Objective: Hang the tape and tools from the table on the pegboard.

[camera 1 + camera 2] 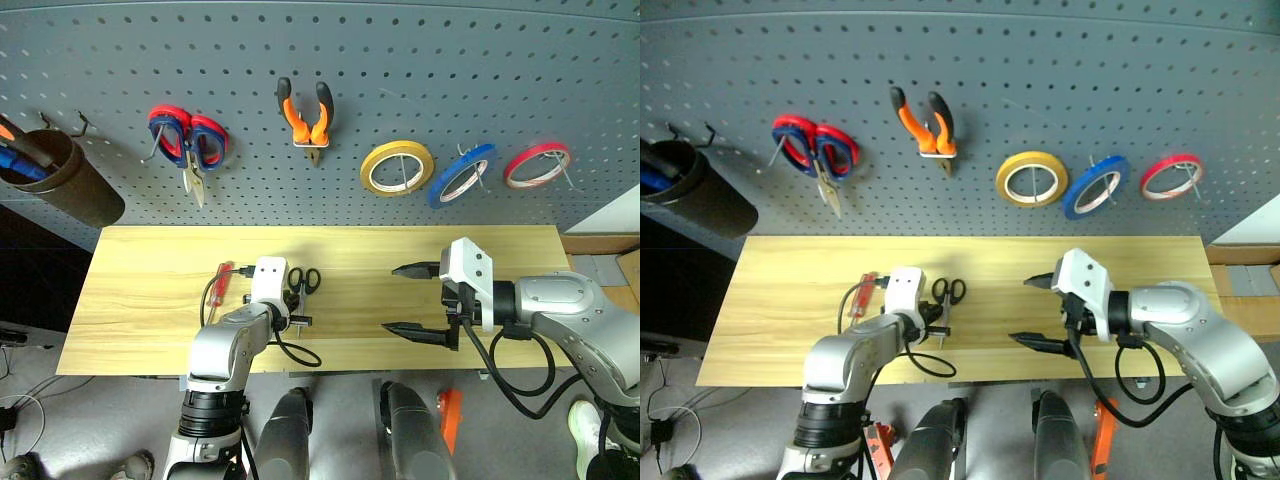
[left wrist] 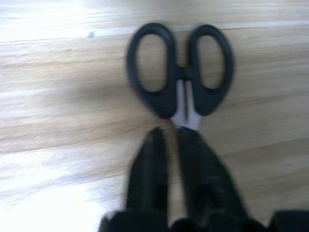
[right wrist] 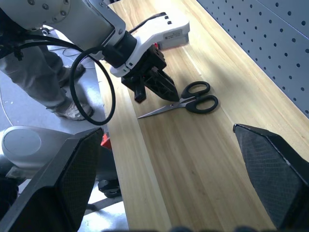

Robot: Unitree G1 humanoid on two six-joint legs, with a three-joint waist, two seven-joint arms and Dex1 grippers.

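Nearest the robot, two grippers are shown over the light wooden surface (image 1: 140,300). The left gripper (image 3: 157,89) is lowered onto the blades of the small black-handled scissors (image 3: 186,102), which lie flat on the surface; its fingers (image 2: 154,164) are seen clenched together over the blades just behind the handle loops, with the blade tips projecting beyond the gripper. Whether the scissors are actually pinched cannot be told. The right gripper (image 1: 412,300) is held above the surface, well apart from the scissors, with its jaws spread wide and nothing between them. Just beside the left gripper, the slim red-handled screwdriver (image 1: 215,283) is seen lying on the surface.

Behind the surface stands the dark grey pegboard (image 1: 400,70). On its hooks are hung, from the robot's left to right, red-and-blue-handled scissors (image 1: 187,142), the orange-and-black pliers (image 1: 305,118), a yellow roll (image 1: 397,167), the blue tape (image 1: 461,175) and a thin red roll (image 1: 537,165).

At the far left of the pegboard a dark brown cup (image 1: 60,178) is mounted, tilted; tool handles, one of them blue (image 1: 20,165), are seen protruding from its mouth.
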